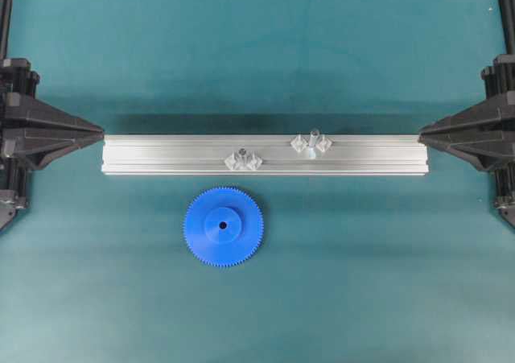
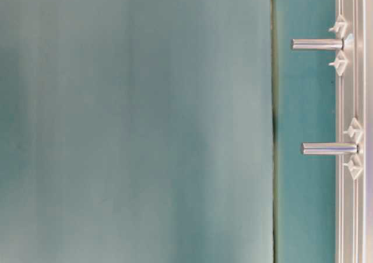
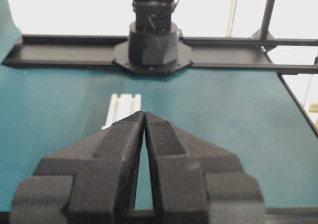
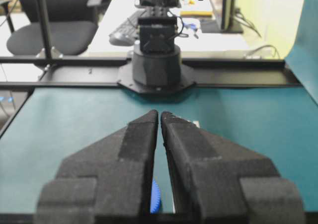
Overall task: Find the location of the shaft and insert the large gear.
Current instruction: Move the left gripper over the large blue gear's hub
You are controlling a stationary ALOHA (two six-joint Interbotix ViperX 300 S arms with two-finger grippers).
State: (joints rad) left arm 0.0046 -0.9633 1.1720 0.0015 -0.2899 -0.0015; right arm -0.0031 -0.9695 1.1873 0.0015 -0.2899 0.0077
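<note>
The large gear, a bright blue toothed disc with a raised hub, lies flat on the teal mat just in front of the aluminium rail. The shaft, a slim silvery pin between two clear diamond mounts, stands on the rail right of its middle. My left gripper is shut and empty at the rail's left end, as the left wrist view also shows. My right gripper is shut and empty at the rail's right end. In the right wrist view a sliver of the gear shows between the fingers.
A dark-topped pin with similar clear mounts stands on the rail left of the shaft. The table-level view shows two pins on the rail; I cannot tell which is which. The opposite arm base stands beyond the rail.
</note>
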